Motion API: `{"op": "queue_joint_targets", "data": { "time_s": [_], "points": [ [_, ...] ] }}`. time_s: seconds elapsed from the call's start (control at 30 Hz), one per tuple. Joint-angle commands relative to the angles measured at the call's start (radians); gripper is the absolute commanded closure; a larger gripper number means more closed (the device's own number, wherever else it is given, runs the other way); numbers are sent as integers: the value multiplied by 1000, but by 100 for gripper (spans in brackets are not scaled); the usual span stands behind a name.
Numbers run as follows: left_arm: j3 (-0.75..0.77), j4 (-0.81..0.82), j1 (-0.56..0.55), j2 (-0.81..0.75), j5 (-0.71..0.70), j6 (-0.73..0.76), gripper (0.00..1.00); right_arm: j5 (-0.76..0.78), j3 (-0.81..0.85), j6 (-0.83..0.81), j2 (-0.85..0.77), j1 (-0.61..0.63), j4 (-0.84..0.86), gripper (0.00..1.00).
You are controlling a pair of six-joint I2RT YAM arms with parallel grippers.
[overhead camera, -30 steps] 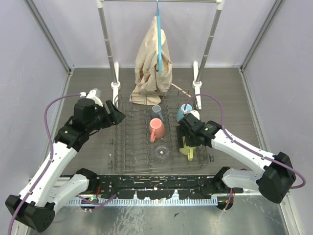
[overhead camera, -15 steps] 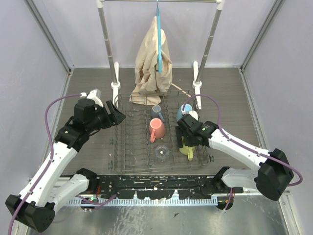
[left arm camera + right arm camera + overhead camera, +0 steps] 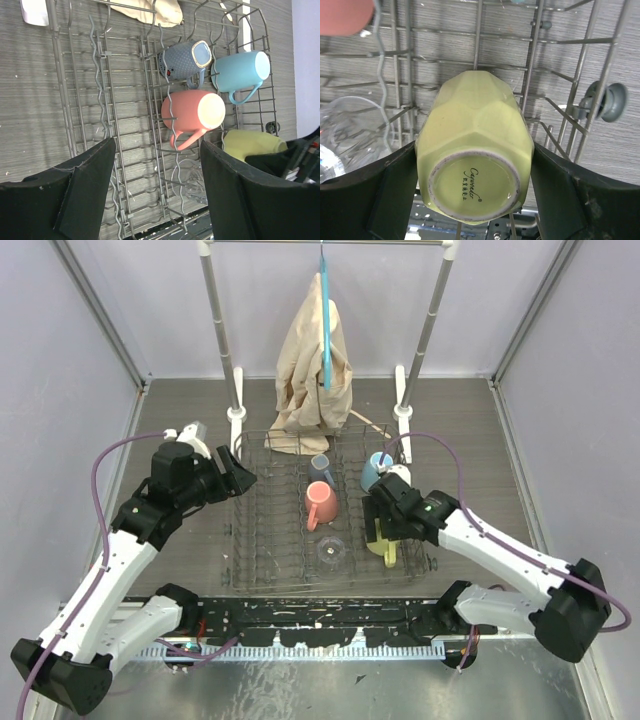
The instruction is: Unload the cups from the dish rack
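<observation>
The dark wire dish rack (image 3: 260, 540) holds a salmon-pink mug (image 3: 322, 505), a grey-blue mug (image 3: 322, 469), a light blue mug (image 3: 374, 469), a clear glass (image 3: 332, 553) and a pale yellow mug (image 3: 384, 543). My right gripper (image 3: 385, 530) is shut on the pale yellow mug (image 3: 475, 165), one finger on each side, with the mug's base facing the camera. My left gripper (image 3: 238, 472) is open and empty above the rack's left side. The left wrist view shows the salmon mug (image 3: 192, 112) and the glass (image 3: 192, 180) in front of it.
A silver clothes rail (image 3: 220, 330) with a beige cloth (image 3: 315, 360) stands behind the rack. The cloth's hem reaches the rack's far edge. Purple walls close in both sides. The rack's upright prongs (image 3: 385, 65) surround the yellow mug.
My right gripper has shifted slightly around the yellow mug. The mug stays in the rack. My left arm has not moved.
</observation>
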Motion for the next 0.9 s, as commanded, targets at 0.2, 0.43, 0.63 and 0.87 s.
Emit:
{"op": "queue_joint_targets", "data": {
  "time_s": [0.2,0.43,0.63,0.87],
  "points": [
    [35,-15,-3,-10,18,-11,25,5,291,-6,-147,2,-61,99],
    [-6,82,-3,-14,146,-89,24,-133,328,-47,-236,1,105,99],
    [-113,314,-3,-55,307,-218,24,-271,219,-17,-313,2,385,100],
    [-217,586,-3,-166,398,-332,23,-396,78,97,-368,0,742,100]
  ]
}}
